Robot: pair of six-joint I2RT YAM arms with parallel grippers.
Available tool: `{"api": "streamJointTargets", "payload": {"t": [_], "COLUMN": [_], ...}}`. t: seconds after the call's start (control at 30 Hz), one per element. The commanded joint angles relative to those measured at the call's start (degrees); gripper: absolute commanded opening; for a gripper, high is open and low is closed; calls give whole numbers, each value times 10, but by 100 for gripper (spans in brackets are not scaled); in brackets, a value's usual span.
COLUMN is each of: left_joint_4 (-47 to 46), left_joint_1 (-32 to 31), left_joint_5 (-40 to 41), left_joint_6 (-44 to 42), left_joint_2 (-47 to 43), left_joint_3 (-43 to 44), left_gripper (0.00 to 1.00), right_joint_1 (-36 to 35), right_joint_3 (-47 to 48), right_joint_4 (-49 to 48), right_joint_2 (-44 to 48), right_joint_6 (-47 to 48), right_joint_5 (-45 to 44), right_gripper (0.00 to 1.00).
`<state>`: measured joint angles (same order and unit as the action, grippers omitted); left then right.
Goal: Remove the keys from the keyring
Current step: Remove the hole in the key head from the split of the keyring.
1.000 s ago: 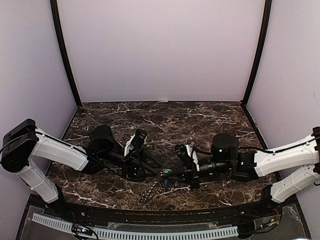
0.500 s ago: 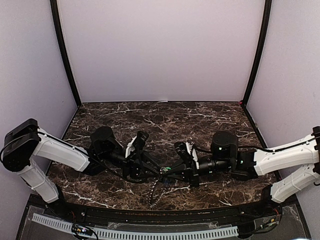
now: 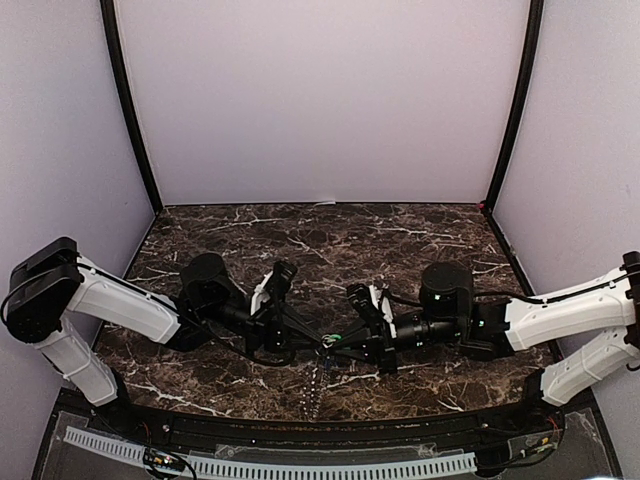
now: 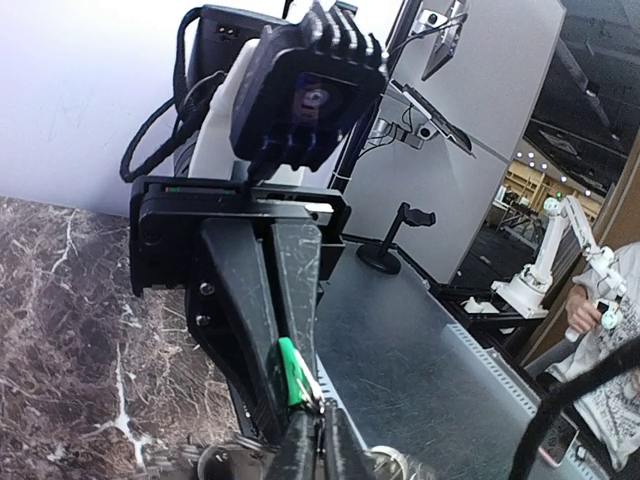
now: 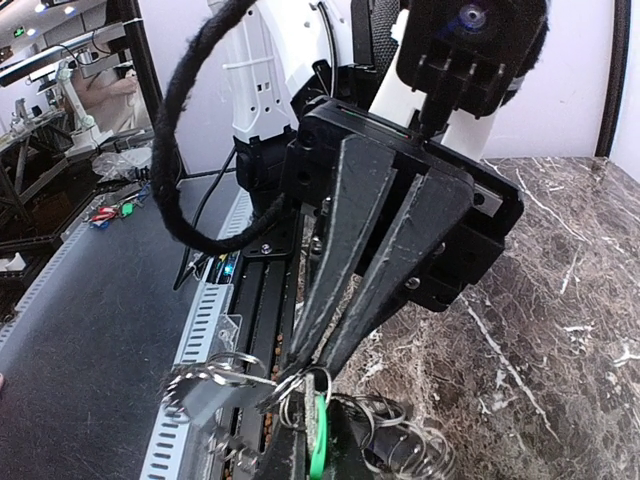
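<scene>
pinching green key point(image 4: 290, 368); right end effector point(image 4: 297, 398)

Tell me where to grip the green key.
Grip the green key by its plastic head, pinched across its flat faces from the right, as the right gripper seems to. The head is its only broad part, and the left gripper is shut at the wire rings opposite.

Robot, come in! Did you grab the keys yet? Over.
Left tool shut on keyring. Right tool shut on green key, key not off yet. Chain dangles beneath, nothing seen blocking. Over.
</scene>
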<state>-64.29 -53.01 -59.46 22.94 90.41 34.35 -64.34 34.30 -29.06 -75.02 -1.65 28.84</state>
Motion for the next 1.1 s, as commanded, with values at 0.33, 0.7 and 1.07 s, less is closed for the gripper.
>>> {"api": "streamJointTargets", "payload": {"t": [0.33,0.7,1.07], "left_joint_4": [-53,-62,-93], "left_joint_1": [-3,0,14], "left_joint_5": [-1,74,130], "left_joint_6": [16,27,68], "left_joint_2": [5,-1,-8], "left_joint_3": [-17,-24,-42], "left_gripper": [0,0,0], "right_joint_1": [12,10,-49], "right_joint_3": [-17,-35,-27], "right_joint_4": [-12,10,54], "right_joint_2": [57,86,90], "right_joint_6": [-10,-14,25], "right_joint_5": [-63,-74,-174], "right_gripper": [0,0,0]}}
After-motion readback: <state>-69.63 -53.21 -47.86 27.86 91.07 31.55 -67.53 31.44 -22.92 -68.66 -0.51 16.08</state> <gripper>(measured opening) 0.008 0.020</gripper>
